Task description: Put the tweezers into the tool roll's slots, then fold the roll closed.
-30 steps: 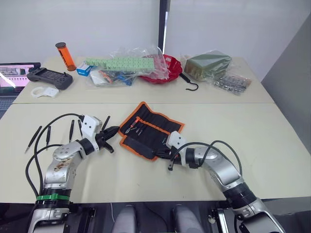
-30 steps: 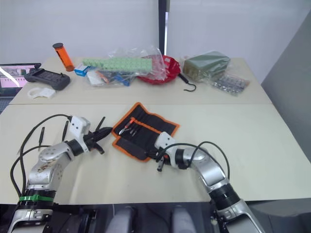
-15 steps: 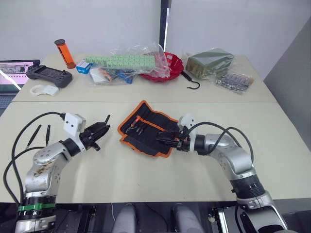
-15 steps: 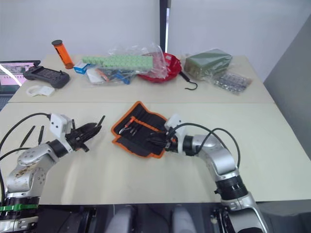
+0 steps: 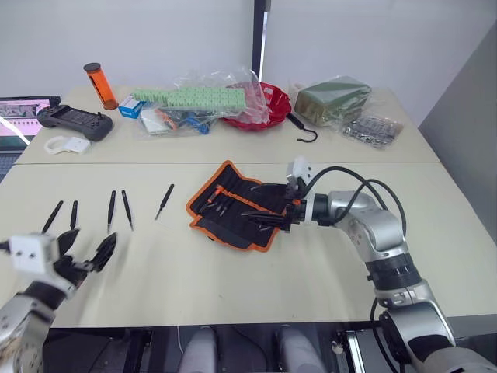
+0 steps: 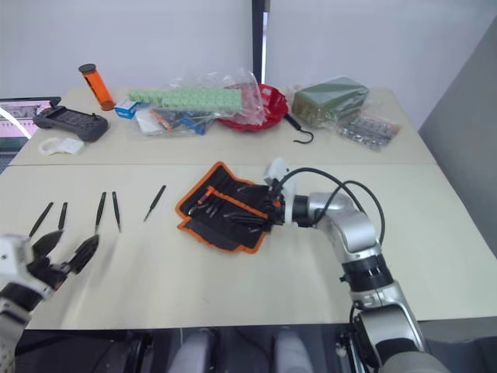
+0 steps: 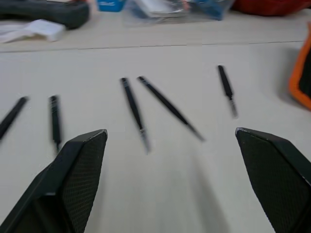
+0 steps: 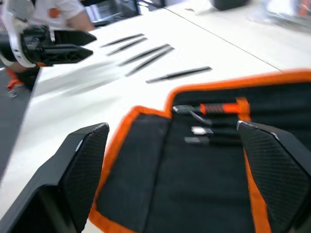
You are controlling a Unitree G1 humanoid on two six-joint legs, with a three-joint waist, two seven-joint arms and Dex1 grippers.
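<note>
At the near left table edge, the left gripper [image 5: 87,252] hovers with fingers spread wide, holding nothing. Beyond it, five tweezers [image 5: 112,210] lie loose on the table [image 5: 194,272] in a row, left of the tool roll [image 5: 237,210]. Unfolded at centre, the roll lies flat. Over its right edge, the right gripper [image 5: 264,217] hovers, fingers wide, empty.

Place: you're at a lab or test workbench | Evidence: two plain cream tables [image 5: 233,287] pushed together against bare white walls | laptop [image 5: 19,109] open beside a game controller [image 5: 68,121] | bagged parts [image 5: 373,129] and a red bowl [image 5: 268,105] along the back.
</note>
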